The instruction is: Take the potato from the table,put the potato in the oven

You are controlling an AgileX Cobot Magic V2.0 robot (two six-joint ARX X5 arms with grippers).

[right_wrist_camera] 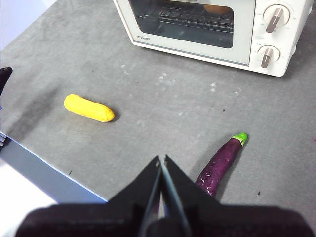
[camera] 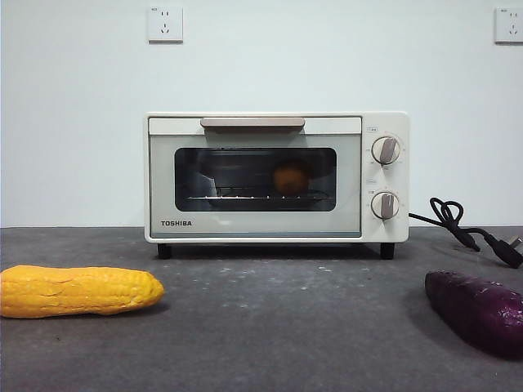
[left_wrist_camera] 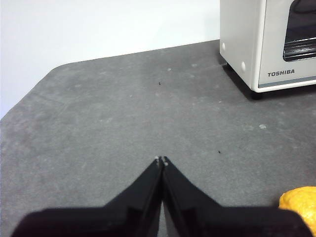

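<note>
Nearest in the front view: yellow corn cob (camera: 78, 291) lying on its side at the left, dark purple eggplant at the right, both resting on the table (camera: 270, 327), well apart from each other. Green tip visible on the eggplant in the right wrist view.

Left gripper (left_wrist_camera: 161, 160): jaws pressed together, tips touching, nothing held; suspended above bare table to the side of the oven, near the corn cob.

Right gripper (right_wrist_camera: 161, 159): jaws pressed together, nothing held; raised above the table, just beside the eggplant.

Farther back: oven (camera: 276, 177) standing on its black feet, door closed, handle along the top edge, two knobs at the right. Black cord (camera: 466, 229) coiled on the table beside its right side.

Potato (camera: 291, 178) inside the oven, on the wire rack, right of centre, seen through the dark glass.
</note>
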